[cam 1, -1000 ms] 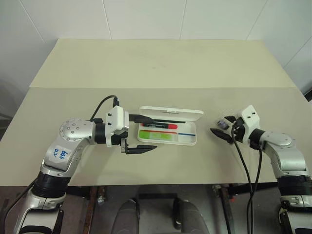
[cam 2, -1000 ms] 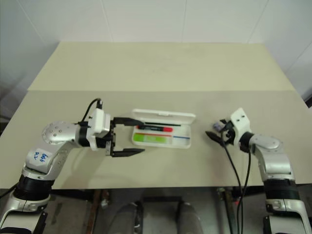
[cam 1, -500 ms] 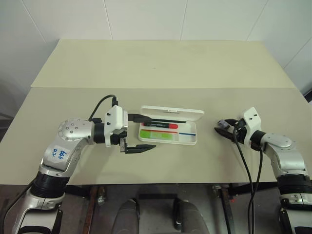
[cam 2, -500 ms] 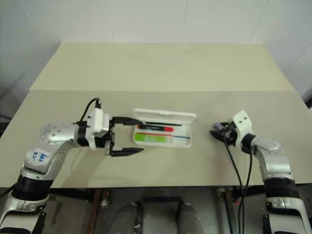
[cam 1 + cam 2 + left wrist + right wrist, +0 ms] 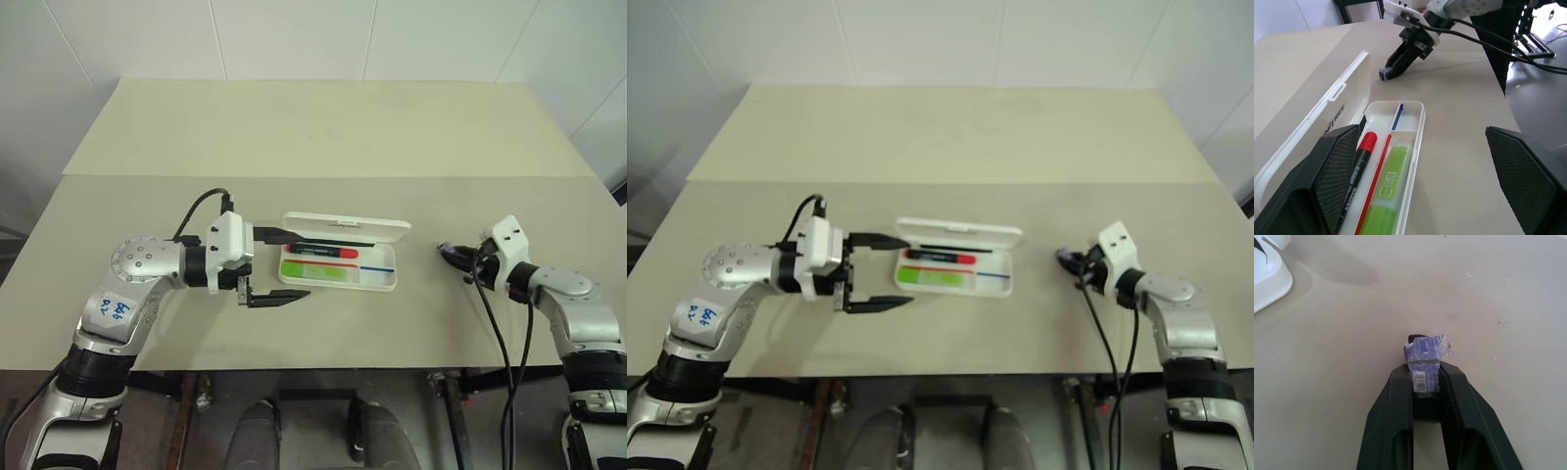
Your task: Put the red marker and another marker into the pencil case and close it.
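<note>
Putting the right gripper's piece into the case is looking like the step in hand, since both markers are lying inside the pencil case point(image 5: 338, 266). The left gripper point(image 5: 279, 264) is hovering spread wide and empty at the case's left end, so it is best placed to tip the raised lid point(image 5: 1317, 122) forward afterwards and press it evenly until it is latching. It is worth pushing near the lid's middle, so the light case is not sliding on the table point(image 5: 313, 137).

The case is sitting white, shallow and round-cornered, with the red marker point(image 5: 1359, 164) toward the hinge and the lime-green marker point(image 5: 1388, 193) nearer the front rim. The right gripper point(image 5: 1425, 382) is pinching a small purple-wrapped piece point(image 5: 1425, 352) well apart from the case.
</note>
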{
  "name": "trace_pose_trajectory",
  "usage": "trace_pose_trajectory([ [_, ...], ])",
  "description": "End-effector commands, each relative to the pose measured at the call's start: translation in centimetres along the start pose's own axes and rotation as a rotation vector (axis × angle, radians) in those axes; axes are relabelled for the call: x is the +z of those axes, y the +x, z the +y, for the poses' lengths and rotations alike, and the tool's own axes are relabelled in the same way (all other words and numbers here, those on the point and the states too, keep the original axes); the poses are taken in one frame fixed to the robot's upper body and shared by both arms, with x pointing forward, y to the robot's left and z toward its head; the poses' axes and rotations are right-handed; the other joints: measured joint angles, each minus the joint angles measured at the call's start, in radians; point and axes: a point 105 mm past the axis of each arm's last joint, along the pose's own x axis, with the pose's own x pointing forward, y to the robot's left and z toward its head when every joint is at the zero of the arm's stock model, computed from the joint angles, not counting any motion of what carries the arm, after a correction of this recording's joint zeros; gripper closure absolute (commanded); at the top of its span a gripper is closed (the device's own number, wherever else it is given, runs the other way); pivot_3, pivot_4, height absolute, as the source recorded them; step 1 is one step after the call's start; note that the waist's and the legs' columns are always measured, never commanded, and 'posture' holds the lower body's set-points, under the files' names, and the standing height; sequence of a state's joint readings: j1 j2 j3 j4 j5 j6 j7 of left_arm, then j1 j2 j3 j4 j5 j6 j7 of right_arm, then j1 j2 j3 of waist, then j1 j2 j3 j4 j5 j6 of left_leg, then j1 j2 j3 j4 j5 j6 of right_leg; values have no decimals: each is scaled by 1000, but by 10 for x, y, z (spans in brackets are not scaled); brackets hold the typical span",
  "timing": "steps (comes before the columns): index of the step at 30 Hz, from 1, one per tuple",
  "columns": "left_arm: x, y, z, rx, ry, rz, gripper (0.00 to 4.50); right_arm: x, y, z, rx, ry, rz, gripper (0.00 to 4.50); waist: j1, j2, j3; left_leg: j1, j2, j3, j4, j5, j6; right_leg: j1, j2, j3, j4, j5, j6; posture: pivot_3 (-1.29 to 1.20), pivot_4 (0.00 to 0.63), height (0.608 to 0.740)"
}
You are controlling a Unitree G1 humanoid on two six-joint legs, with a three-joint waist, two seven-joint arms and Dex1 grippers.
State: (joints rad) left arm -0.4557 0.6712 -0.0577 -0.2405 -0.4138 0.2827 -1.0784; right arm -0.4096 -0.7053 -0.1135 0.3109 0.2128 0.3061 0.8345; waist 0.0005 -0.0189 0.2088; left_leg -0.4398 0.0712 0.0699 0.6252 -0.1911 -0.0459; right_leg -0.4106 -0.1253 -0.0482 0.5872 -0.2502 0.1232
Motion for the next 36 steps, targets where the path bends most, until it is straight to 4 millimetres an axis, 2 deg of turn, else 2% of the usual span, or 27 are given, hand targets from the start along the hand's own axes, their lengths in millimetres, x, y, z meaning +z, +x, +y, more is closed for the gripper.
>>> trace_pose_trajectory([
  [1,3,-3,-2,-1,40,5,104,12,-12,-4,6,-58,-2,4125,-1,0,0,0,0,0,0,0,1,0,0,0,0,0,0,0,150,740],
  [4,1,-6,-1,8,40,12,104,33,-26,-5,38,-120,-17,4125,-1,1,1,0,0,0,-3,1,1,-2,0,0,0,0,0,0,150,740],
  [6,-1,-7,-1,10,41,14,104,41,-33,3,93,-143,-19,4125,-1,1,1,0,0,0,-4,1,1,-2,0,0,0,0,1,0,150,740],
  [12,-4,-9,-2,16,40,20,104,64,-42,63,372,-166,-74,4125,-2,1,0,0,0,0,-5,1,1,-3,0,0,0,0,1,0,150,740],
  [15,-6,-11,-2,19,40,29,104,71,-37,90,467,-187,-110,4125,-2,1,0,0,0,0,-5,0,1,-3,0,0,-2,0,1,0,150,740],
  [18,-7,-13,-2,21,40,32,104,73,-32,102,505,-182,-127,4125,-1,1,0,0,0,0,-5,-2,-3,-2,0,0,-3,-2,-3,0,150,740],
  [19,-7,-13,-2,21,40,32,104,72,-28,107,526,-181,-127,4125,-1,1,0,-1,0,0,-5,-2,-3,-2,0,0,-3,-6,-11,0,150,740],
  [21,-7,-13,-2,20,40,34,104,69,-19,114,558,-191,-121,4125,-1,1,0,-1,0,0,-4,-2,-2,-2,0,0,-3,-6,-12,0,150,740],
  [30,-5,-14,-2,17,42,37,104,66,19,120,634,-292,-130,4125,-3,1,0,0,0,0,-5,1,1,-3,0,0,-1,-6,-10,0,150,740],
  [36,-3,-15,-3,22,41,37,104,71,28,114,653,-331,-133,4125,-1,1,0,0,0,0,-5,1,1,-4,1,0,1,-4,-6,0,150,740],
])
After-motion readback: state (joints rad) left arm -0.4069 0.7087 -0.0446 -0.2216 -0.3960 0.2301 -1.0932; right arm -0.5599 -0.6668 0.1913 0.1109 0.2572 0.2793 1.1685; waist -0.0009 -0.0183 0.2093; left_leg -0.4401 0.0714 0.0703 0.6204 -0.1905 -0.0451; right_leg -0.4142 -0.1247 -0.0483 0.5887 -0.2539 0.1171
